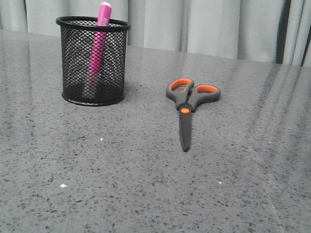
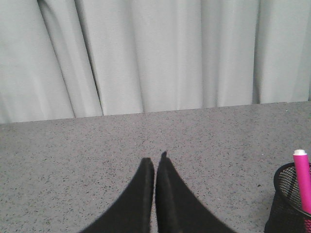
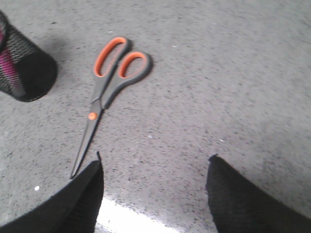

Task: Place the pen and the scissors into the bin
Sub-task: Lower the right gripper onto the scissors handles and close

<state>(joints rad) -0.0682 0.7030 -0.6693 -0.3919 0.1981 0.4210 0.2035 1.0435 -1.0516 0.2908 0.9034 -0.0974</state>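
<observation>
The left hand (image 2: 155,167) hovers above the grey speckled counter (image 1: 235,204) with its two dark fingers pressed together, nothing between them, aimed toward the pale curtain (image 2: 146,53) at the back edge. The right hand (image 3: 154,167) is held over the counter with its fingers spread wide, nothing between them; the tip of the scissors (image 3: 104,94) lies just beside one finger (image 3: 85,194) in that wrist view, apart from it. Neither arm shows in the front view. The bin (image 1: 94,64), a round black mesh cup, stands upright on the left of the counter, and the pen (image 1: 100,31) stands in it nearly upright, its paler end up and poking just above the rim, its magenta body visible through the mesh. The scissors (image 1: 188,103) lie flat and closed on the counter to the right of the bin, well apart from it. Their long axis runs front to back: the orange-lined handles point toward the curtain, the dark blades point toward the robot.
</observation>
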